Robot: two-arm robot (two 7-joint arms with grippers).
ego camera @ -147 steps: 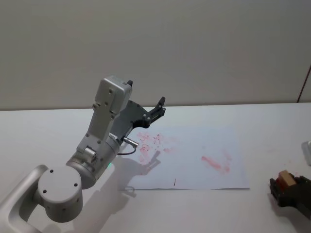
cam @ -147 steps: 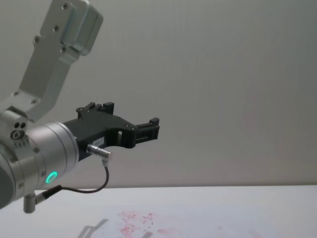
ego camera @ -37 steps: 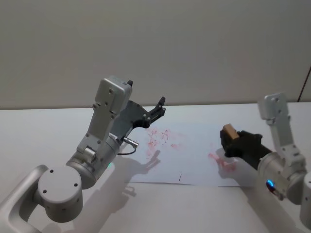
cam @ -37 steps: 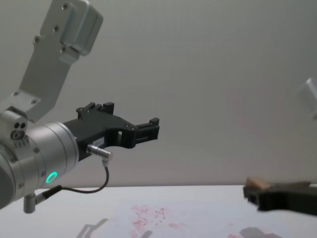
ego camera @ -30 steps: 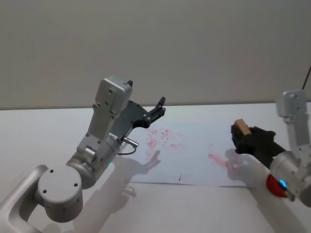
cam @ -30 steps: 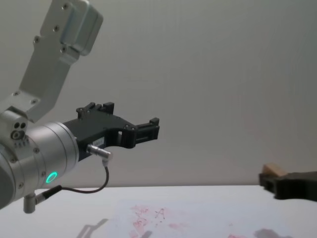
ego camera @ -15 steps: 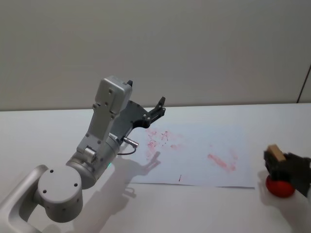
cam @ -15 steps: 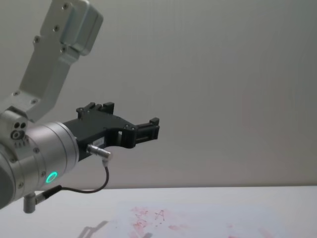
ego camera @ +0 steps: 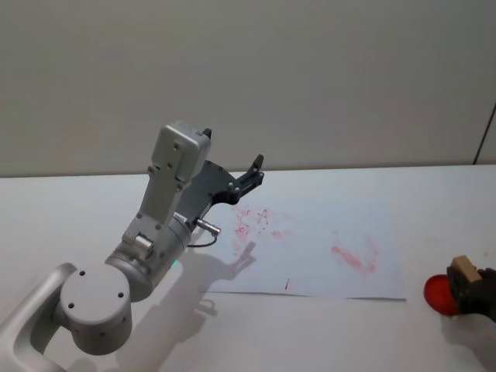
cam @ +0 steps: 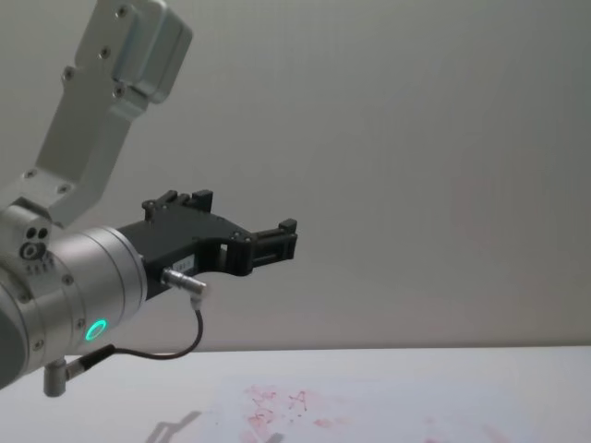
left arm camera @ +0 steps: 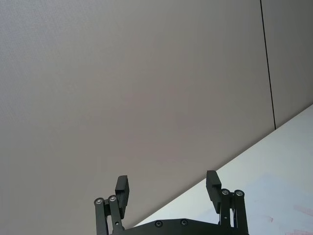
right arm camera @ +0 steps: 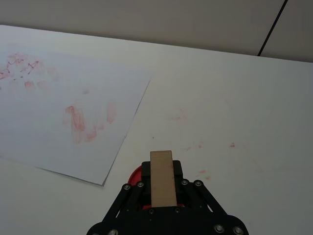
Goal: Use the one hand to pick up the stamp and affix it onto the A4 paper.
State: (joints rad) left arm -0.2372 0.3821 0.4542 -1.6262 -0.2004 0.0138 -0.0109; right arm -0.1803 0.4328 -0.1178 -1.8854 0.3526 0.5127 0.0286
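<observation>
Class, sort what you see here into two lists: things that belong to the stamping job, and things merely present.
Belongs to the job:
- stamp, held in the right claw
- A4 paper with pink-red marks
- red pad beside the paper's corner, probably ink

Merely present:
- left claw, open, raised in the air
- white table
- wall

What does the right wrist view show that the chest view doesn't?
Right wrist view: the right gripper shut on the stamp, a wooden block, above a red ink pad that lies just off the A4 paper's near corner, and small red specks on the bare table.

Chest view: the left gripper, open, held high above the table on its silver arm with a green ring light.

Both: the white sheet with its smudgy red marks, the white tabletop and the plain wall.
</observation>
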